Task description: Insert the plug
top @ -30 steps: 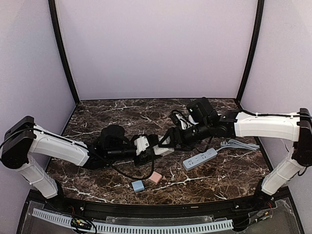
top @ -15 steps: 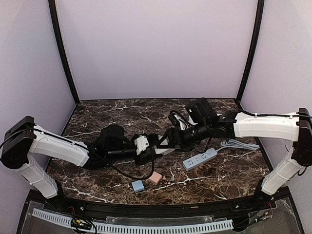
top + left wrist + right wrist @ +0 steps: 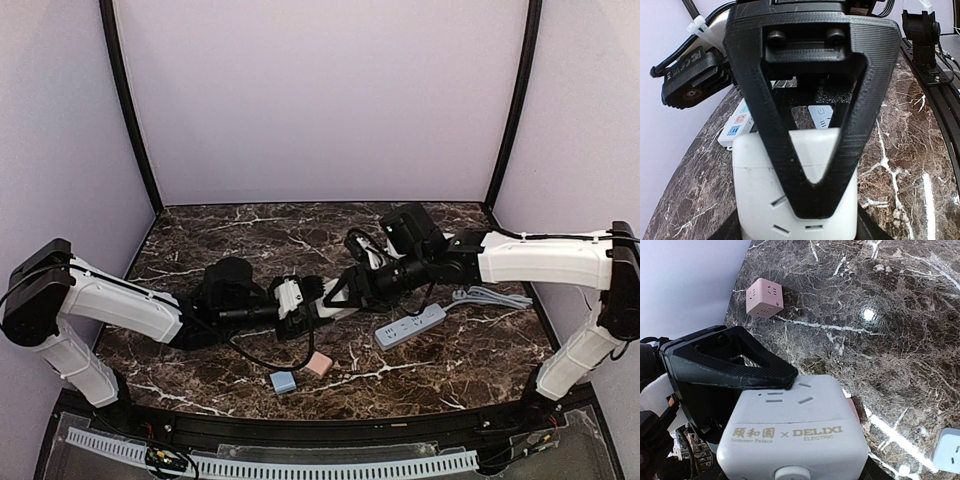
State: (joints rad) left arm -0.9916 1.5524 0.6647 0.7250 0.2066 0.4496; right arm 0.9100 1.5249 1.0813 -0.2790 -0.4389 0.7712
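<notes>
Both arms meet over the middle of the bench [image 3: 200, 235]. The white plug cube [image 3: 805, 435] is up in the air btwn them, off the bench. The left fingers [image 3: 772, 371] are clamped on it. The right fingers [image 3: 762, 115] are round it too, w/ one lying flat across the face that has the slots, but I can't tell if they squeeze it or just rest there. Down on the bench, a bit to the right, lies the white power strip [image 3: 410, 326] w/ its grey cord [image 3: 490, 296]. Nearer the arms' bases sit a small pink cube [image 3: 319, 364] and a small blue cube [image 3: 284, 381], close together.
</notes>
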